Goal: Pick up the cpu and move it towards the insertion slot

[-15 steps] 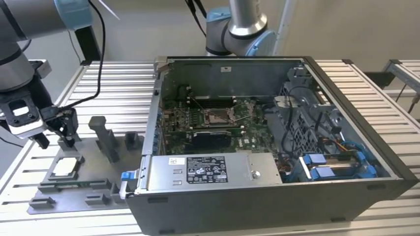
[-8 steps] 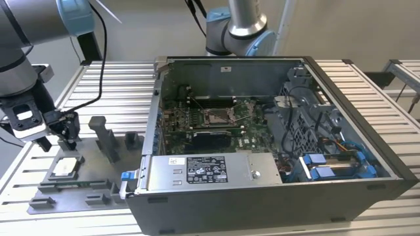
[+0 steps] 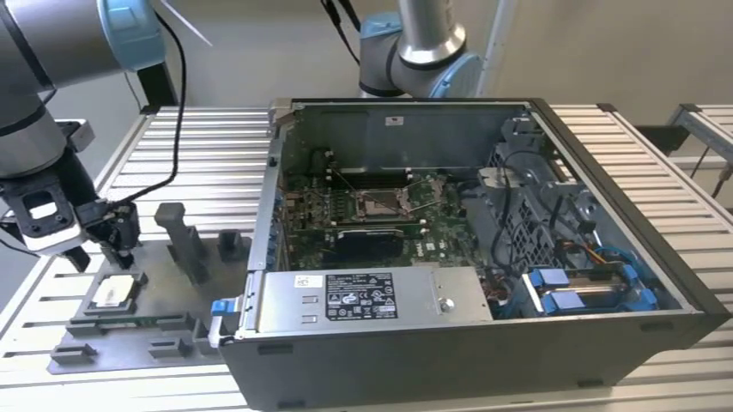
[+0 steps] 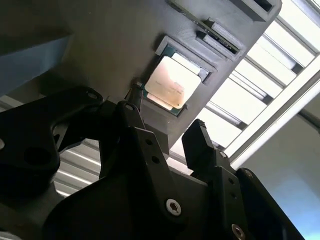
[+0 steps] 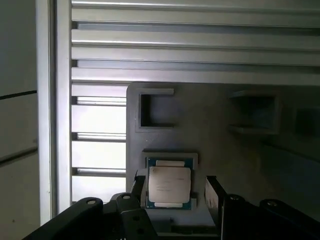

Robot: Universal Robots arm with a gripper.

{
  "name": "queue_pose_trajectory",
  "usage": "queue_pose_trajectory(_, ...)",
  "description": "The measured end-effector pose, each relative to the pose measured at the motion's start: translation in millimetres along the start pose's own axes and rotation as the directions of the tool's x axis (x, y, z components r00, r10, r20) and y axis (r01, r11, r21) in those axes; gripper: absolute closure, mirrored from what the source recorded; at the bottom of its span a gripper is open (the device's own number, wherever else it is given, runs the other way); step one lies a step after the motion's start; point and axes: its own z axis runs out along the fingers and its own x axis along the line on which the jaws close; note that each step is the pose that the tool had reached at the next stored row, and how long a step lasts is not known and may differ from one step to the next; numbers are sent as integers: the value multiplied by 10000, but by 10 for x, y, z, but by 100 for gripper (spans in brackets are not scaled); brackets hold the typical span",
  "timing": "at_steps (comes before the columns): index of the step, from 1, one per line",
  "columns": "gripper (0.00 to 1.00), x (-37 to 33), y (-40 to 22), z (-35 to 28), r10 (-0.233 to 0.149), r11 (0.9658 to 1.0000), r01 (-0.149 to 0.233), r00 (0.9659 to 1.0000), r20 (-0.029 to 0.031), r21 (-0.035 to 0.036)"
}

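1. arm point(image 3: 33, 129) — seen at the exterior view's left, its wrist turned downward over the grey fixture point(image 3: 160, 300) that is set on the slatted table point(image 3: 206, 137).
2. gripper point(image 3: 103, 256) — positioned low, just above the fixture; the fingers point(image 5: 212, 192) are spread apart and nothing is gripped.
3. cpu point(image 3: 115, 292) — laid flat in a square recess of the fixture, silvery face up. In both wrist views it is seen between the two fingers, one at each side, and no contact can be made out.
4. insertion slot point(image 3: 378, 203) — set in the green board inside the open computer case point(image 3: 458, 360), well apart from the cpu, towards the exterior view's right.
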Motion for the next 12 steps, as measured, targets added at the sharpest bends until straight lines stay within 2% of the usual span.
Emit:
queue_pose_trajectory(3,0,1,-86,25,6,10000,-6,10000,2,-27)
queue_pose_trajectory(4,0,1,-97,38,7,10000,-7,10000,2,-28)
queue_pose_trajectory(12,0,3,-100,181,21,10000,-21,10000,-2,-28)
